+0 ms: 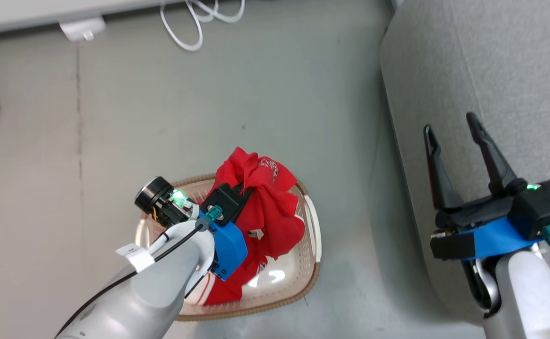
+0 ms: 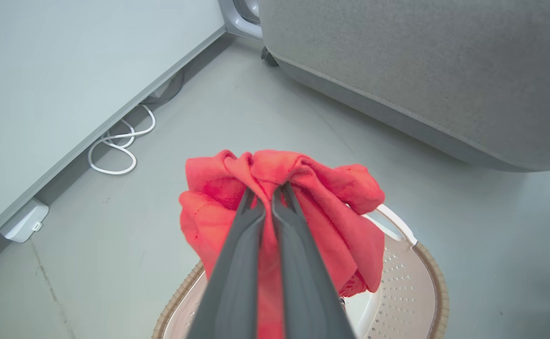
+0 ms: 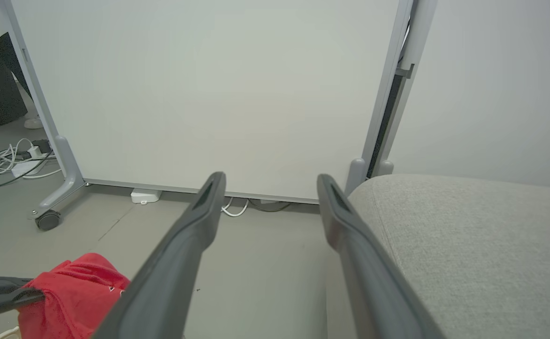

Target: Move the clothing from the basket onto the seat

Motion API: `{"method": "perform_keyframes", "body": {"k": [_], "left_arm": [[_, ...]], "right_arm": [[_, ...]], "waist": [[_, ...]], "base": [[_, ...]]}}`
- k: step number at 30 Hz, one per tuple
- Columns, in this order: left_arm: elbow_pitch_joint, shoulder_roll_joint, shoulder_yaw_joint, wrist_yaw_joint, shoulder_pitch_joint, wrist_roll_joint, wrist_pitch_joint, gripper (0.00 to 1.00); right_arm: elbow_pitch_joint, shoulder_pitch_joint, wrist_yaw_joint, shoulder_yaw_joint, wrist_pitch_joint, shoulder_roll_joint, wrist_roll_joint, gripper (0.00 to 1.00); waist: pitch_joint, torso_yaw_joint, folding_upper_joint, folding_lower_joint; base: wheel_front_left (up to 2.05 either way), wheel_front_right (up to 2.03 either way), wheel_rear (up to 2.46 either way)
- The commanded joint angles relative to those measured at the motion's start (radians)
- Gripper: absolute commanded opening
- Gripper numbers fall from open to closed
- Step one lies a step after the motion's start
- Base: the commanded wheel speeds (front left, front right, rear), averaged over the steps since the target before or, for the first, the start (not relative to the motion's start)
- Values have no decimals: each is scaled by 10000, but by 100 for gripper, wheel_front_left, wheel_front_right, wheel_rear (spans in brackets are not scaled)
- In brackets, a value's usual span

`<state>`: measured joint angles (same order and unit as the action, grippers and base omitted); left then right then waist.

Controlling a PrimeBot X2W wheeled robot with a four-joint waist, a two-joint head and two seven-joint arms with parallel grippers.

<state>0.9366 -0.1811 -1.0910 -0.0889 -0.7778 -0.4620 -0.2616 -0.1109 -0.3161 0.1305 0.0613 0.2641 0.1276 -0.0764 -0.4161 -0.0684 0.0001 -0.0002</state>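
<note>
Head view gives me one cream basket (image 1: 316, 235) on the floor, one grey seat (image 1: 491, 70) off to its right, and two garments. My left gripper (image 2: 266, 190) is clamped on the red garment (image 1: 275, 202) with a white print, bunched above the basket. The other garment (image 1: 223, 289) lies inside it. My right gripper (image 1: 449, 123) hangs spread and empty over the seat's edge.
</note>
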Motion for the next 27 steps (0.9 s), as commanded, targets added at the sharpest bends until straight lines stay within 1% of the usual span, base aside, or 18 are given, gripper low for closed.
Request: {"method": "perform_keyframes", "body": {"k": [1,4,10,17,27], "left_arm": [[-178,-79,172,51,153,19,-47,0],[-719,-312,699,114,364,35,-47,0],[-1637,-593,1682,175,717,114,-50,0],[-2256,-513,2646,145,939,88,-49,0],[-2883,-375,3199,47,993,88,-49,0]], "right_arm": [[-40,176,5,16,7,-47,90,100],[-104,399,5,25,7,-72,90,100],[-209,805,5,62,7,-179,142,100],[-370,1364,5,-14,7,-308,99,100],[-509,2234,5,-91,7,-516,167,100]], "waist": [[580,151,-1,2],[1025,225,-1,2],[1727,303,-1,2],[2624,399,-1,2],[3618,481,-1,2]], "base": [[0,0,0],[0,0,0],[0,0,0],[0,0,0],[0,0,0]]}}
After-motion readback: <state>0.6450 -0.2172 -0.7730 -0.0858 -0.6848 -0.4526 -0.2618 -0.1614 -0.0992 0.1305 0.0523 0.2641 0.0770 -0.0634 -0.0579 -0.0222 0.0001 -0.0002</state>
